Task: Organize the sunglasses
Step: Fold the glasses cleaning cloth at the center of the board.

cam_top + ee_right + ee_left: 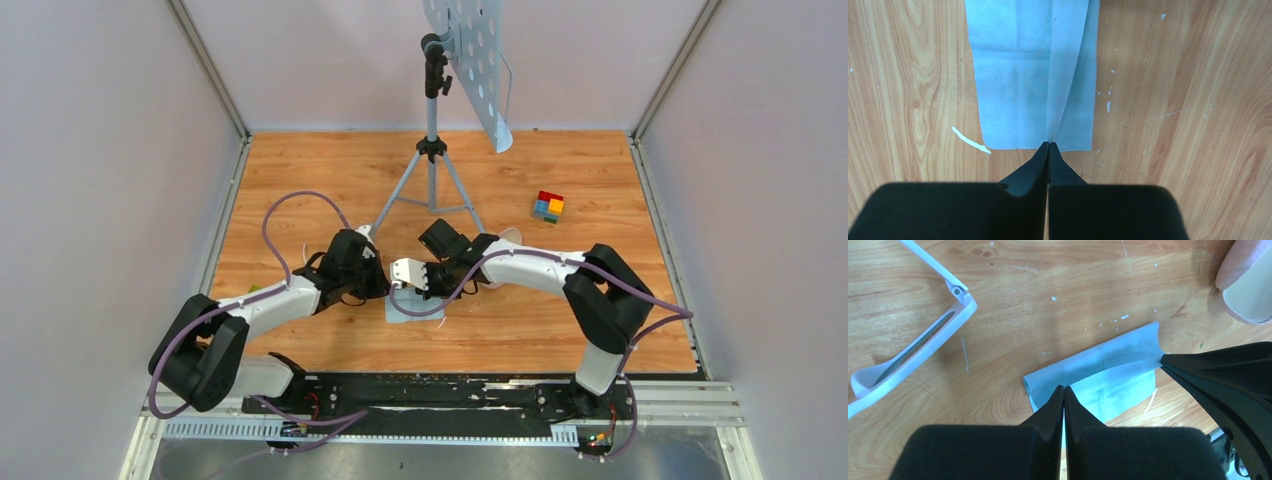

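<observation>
The sunglasses (913,352), white-framed with dark lenses, lie on the wooden table to the left in the left wrist view, apart from both grippers. In the top view only a white bit (366,231) shows behind the left arm. The light blue cloth (418,310) lies between the arms, partly folded and lifted. My left gripper (1064,388) is shut on its near edge. My right gripper (1049,144) is shut on another edge, pulling up a ridge in the cloth (1028,75). The right gripper's fingers (1218,377) also show in the left wrist view. The pale pink case (1245,277) lies beyond the cloth.
A tripod (432,150) carrying a perforated white panel (470,60) stands at the back middle. A small multicoloured block cube (548,207) sits at the back right. A thin white scrap (970,141) lies next to the cloth. Walls enclose the table on three sides.
</observation>
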{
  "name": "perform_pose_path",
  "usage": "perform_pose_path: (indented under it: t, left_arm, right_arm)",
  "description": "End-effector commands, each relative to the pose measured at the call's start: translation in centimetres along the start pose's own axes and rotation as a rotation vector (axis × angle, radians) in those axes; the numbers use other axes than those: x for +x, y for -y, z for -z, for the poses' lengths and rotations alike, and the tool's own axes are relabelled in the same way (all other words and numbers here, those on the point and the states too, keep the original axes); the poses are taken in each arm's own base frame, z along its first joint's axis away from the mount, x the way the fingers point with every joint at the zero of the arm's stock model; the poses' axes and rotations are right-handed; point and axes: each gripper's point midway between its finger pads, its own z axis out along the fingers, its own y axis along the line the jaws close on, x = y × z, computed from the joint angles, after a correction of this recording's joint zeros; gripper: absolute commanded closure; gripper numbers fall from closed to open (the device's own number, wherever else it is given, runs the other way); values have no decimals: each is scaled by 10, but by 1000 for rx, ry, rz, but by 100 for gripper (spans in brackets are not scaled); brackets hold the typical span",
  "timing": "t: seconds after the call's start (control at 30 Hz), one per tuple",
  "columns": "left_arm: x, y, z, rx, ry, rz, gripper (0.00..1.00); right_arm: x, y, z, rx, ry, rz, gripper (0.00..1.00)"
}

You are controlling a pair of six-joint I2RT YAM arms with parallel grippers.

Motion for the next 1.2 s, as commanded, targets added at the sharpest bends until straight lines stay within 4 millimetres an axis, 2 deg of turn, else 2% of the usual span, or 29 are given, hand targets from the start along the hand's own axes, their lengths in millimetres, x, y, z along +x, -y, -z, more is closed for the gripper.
perform_pose_path:
  t: [0.0,0.37,1.17]
  left_arm:
    - [7,2,5,9,-5,-4,100]
    - [15,-1,10,8,-13,-11,100]
    - [27,1,9,20,-53,-20,100]
  right_arm:
    - [-4,-13,6,-15,3,5,100]
    - [0,-26,4,-42,-1,7,100]
    - [2,-37,0,-71,-9,22,100]
